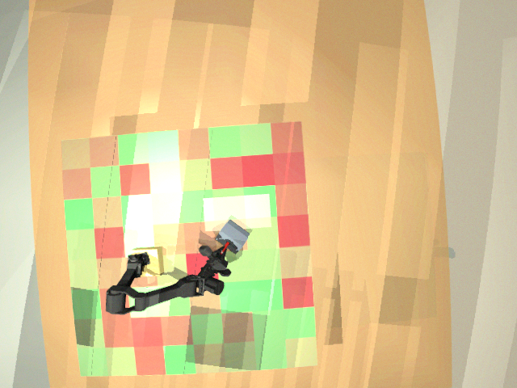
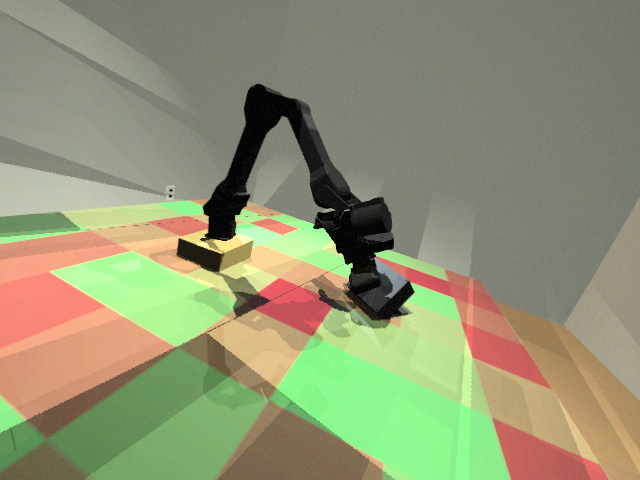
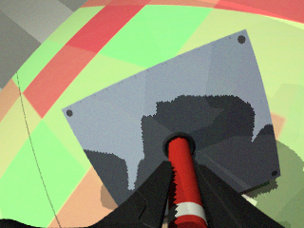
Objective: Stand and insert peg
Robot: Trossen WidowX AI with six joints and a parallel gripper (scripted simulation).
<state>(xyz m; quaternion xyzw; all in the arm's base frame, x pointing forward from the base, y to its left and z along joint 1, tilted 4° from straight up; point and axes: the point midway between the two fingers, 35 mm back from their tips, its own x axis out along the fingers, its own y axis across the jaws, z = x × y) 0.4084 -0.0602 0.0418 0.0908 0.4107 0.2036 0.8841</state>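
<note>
The red peg (image 3: 182,159) (image 1: 225,247) has a white band near the end closest to the wrist camera. My gripper (image 3: 181,170) (image 2: 366,282) is shut on the peg, its fingers on either side between the band and the plain end. The sloped grey panel (image 3: 109,128) (image 1: 235,234) (image 2: 397,290) lies just beyond the fingers. The peg's plain end is at the mouth of the dark-rimmed hole (image 3: 166,145) and covers most of it in the wrist view. How deep the end sits is hard to tell.
The arm's yellow base block (image 1: 155,259) (image 2: 236,253) stands on the checkered mat (image 1: 292,229) (image 2: 392,413), left of the panel in the top and exterior views. The arm's shadow falls across the panel's face. Dark screw-like spots mark three visible panel corners.
</note>
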